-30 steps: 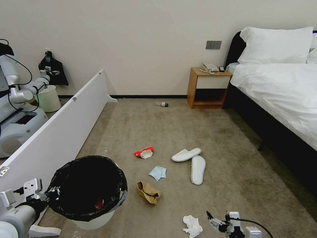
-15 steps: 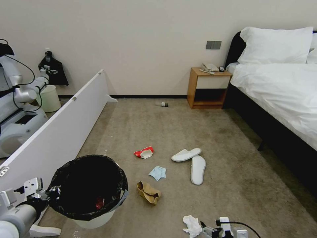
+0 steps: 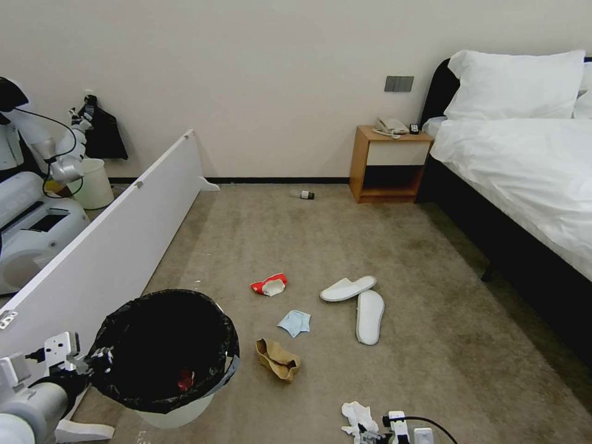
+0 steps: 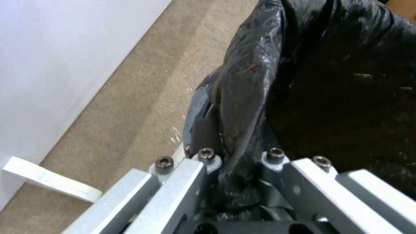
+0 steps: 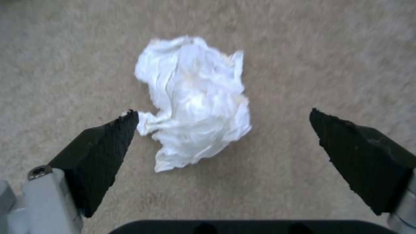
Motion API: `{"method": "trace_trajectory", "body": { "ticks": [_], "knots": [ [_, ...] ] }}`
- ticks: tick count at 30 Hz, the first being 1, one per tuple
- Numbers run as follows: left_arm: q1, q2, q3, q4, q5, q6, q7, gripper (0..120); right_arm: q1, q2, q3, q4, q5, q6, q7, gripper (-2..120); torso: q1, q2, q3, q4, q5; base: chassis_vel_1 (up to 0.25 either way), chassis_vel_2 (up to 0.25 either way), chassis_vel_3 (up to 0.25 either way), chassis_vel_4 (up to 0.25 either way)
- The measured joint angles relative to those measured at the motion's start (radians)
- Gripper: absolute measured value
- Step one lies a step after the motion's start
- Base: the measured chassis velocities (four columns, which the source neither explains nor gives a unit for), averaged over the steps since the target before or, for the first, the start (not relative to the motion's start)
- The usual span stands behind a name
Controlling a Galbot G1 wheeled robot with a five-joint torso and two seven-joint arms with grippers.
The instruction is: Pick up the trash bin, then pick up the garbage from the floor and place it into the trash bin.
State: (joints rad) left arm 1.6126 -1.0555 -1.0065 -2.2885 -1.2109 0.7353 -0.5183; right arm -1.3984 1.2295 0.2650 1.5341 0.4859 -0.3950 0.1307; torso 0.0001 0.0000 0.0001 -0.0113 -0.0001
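Change: right gripper [image 5: 223,113] has shifted leftward to the tissue [image 5: 195,100].
Right fingers [image 5: 104,146]: spread wide astride the tissue, one tip touching its edge; nothing held.
Left gripper [image 4: 236,156]: clamped on the trash bin [image 3: 166,351] rim.
Beyond: cardboard scrap [image 3: 277,359], mask [image 3: 295,322], slippers [image 3: 361,305] on the floor [image 3: 431,277].

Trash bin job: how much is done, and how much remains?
Done: the left gripper grips the rim of the round white trash bin with black bag, with something red inside. In hand: the open right gripper hovers over the crumpled white tissue. Left: two white slippers, light-blue mask, cardboard scrap.
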Motion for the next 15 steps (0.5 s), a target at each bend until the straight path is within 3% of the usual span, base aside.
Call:
{"method": "trace_trajectory", "body": {
  "ticks": [13, 15],
  "knots": [
    [0.003, -0.001, -0.001, 0.000, 0.000, 0.000, 0.000, 4, 0.034, 0.038, -0.007, -0.048, 0.003, -0.002, 0.013, 100, 0.000, 0.000, 0.000, 0.0000, 0.0000, 0.000, 0.000, 0.000, 0.000],
    [0.003, -0.001, 0.000, 0.000, 0.000, 0.000, 0.000, 4, 0.037, 0.042, -0.007, -0.051, 0.008, -0.002, 0.013, 93, 0.000, 0.000, 0.000, 0.0000, 0.0000, 0.000, 0.000, 0.000, 0.000]
  ]
}}
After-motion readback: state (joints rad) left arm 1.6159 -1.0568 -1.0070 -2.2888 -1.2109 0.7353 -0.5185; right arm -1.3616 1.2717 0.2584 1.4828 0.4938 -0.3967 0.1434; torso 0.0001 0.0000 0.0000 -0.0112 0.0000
